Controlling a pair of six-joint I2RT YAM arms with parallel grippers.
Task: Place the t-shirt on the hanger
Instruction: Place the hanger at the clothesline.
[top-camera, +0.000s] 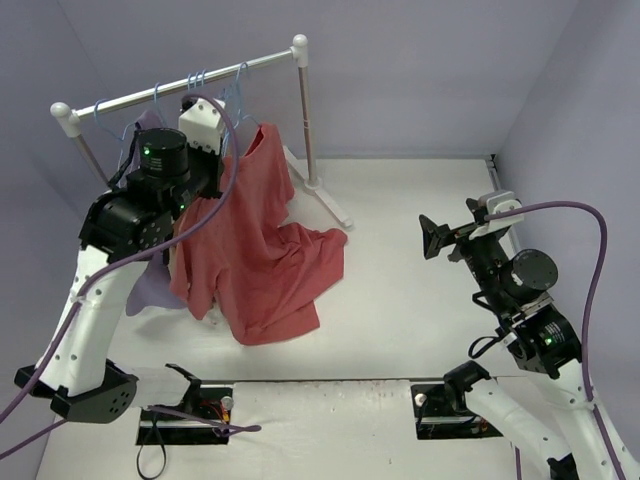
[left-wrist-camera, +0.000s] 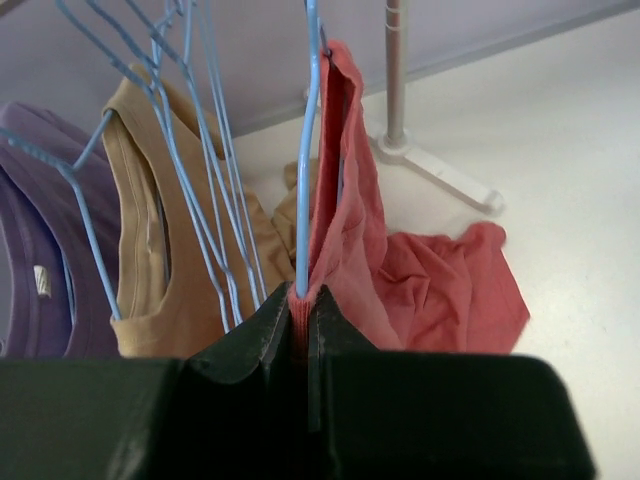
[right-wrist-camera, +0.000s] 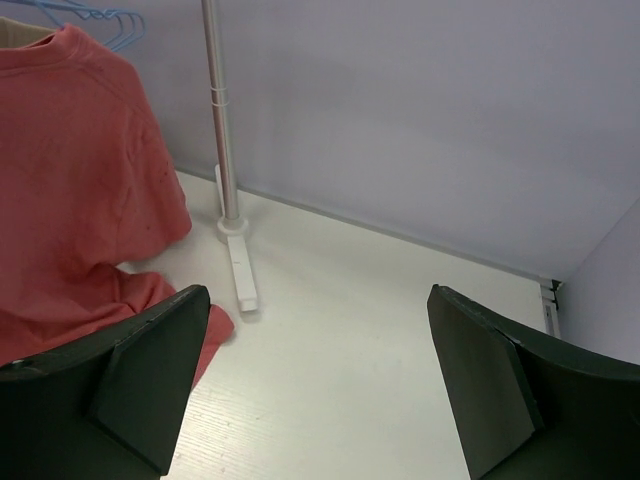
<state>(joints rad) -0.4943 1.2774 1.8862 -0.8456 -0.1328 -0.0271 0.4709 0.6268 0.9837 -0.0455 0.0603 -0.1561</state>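
Low in the middle of my left wrist view, my left gripper (left-wrist-camera: 303, 305) is pinched tight on the light-blue wire of the hanger (left-wrist-camera: 309, 150), with a fold of the t-shirt (left-wrist-camera: 420, 280) caught in the same narrow gap. The wire rises straight up from my fingers to the top edge of the frame, and the red cloth runs up along its right side; I cannot tell whether the wire sits inside the shirt or only against it. To the left of it hang a few more blue hangers (left-wrist-camera: 200, 160), a tan garment (left-wrist-camera: 150, 230) and, at the far left edge, a purple top (left-wrist-camera: 40, 250). From the overhead camera the shirt drapes from just under the rail of the clothes rack (top-camera: 190, 85) in the upper left down to the white table (top-camera: 400, 290), where its lower part lies bunched left of centre. My right gripper (right-wrist-camera: 318, 390) hangs at the right side of the overhead view, well apart from the shirt, its fingers spread wide with nothing between them. Its own camera shows the shirt at the left edge and the rack's post (right-wrist-camera: 222, 120) beside it.
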